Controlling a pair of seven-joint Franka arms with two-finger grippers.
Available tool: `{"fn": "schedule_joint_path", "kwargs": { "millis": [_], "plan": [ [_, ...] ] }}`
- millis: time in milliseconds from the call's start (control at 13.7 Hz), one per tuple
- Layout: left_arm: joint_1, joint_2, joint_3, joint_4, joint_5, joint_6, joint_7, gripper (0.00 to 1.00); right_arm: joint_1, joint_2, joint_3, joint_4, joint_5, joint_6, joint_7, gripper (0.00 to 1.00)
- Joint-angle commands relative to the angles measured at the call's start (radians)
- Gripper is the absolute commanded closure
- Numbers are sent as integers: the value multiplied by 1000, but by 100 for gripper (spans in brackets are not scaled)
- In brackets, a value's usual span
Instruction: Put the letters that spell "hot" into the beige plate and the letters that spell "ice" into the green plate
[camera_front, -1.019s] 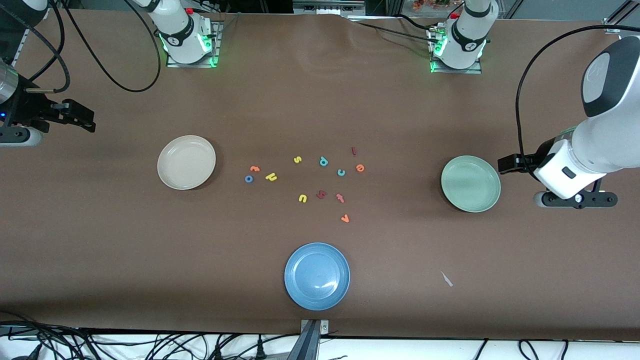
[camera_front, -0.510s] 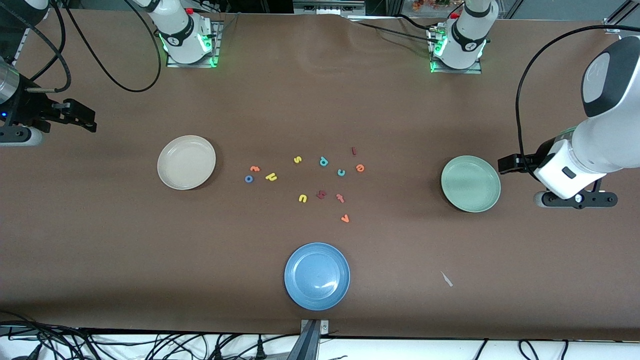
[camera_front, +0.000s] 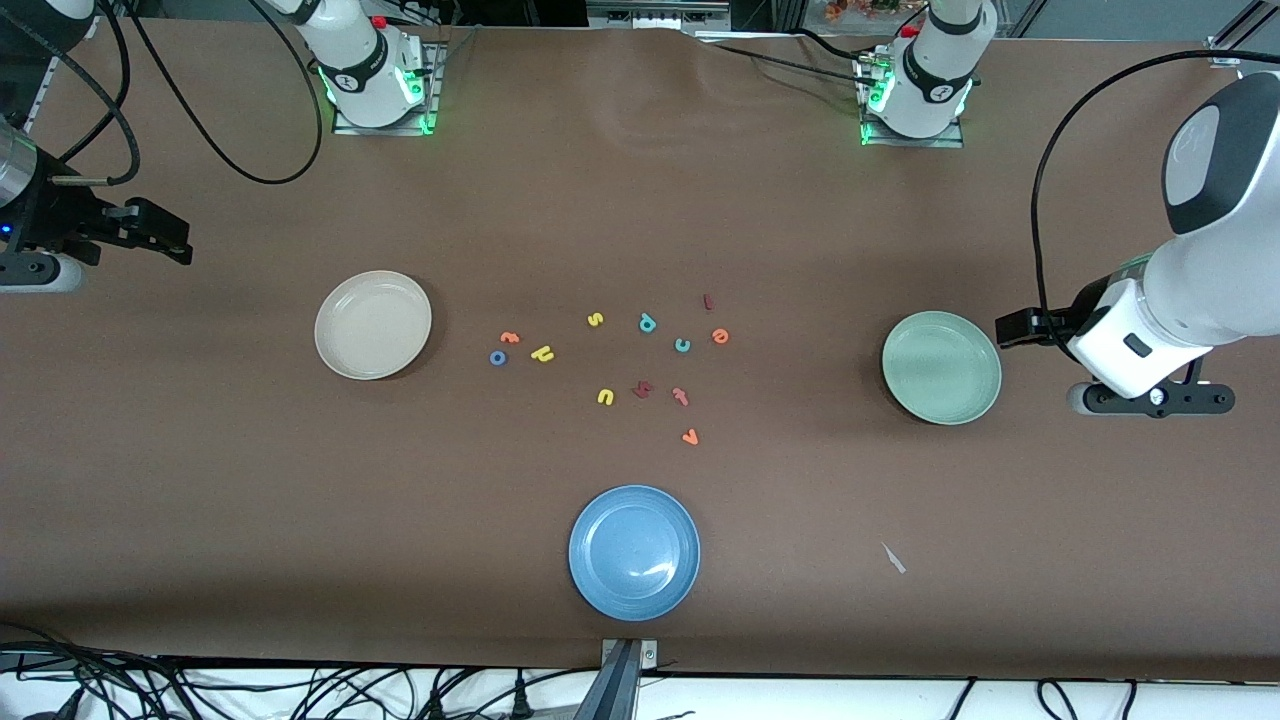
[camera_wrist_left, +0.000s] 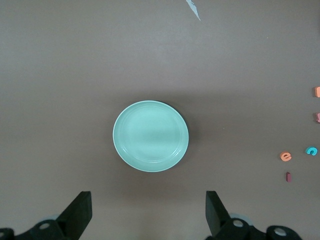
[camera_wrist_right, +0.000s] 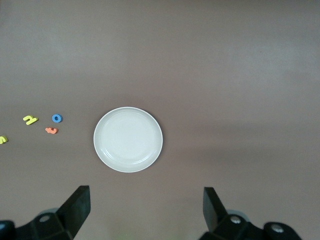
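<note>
Brown tabletop, all three plates bare.
Left gripper (camera_wrist_left: 147, 217) and right gripper (camera_wrist_right: 145, 215) hung spread; foam letters (camera_front: 498, 357) looked light, best pinched edgewise.

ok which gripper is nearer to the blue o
The right. The right gripper hangs open past the beige plate, at the o's end of the letter cluster. The left gripper waits open past the green plate, across the whole cluster.

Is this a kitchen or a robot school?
More like a robot lab, probably. Two robot arms are bolted to a brown table, cables trail along its edge, and foam letters lie scattered between a beige plate, a green plate and a blue plate.
</note>
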Motion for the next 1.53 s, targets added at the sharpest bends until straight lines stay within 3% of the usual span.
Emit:
{"fn": "schedule_joint_path", "kwargs": {
  "millis": [0,437,1456],
  "plan": [
    [4,-15,4,-11,-36,1,23,0,-5,10,1,29,19,-4,9,0],
    [13,-15,4,-11,-93,6,25,0,-10,12,-1,29,19,-3,9,0],
    [18,-2,4,-11,-90,9,25,0,-12,21,-1,29,16,25,8,0]
  ]
}}
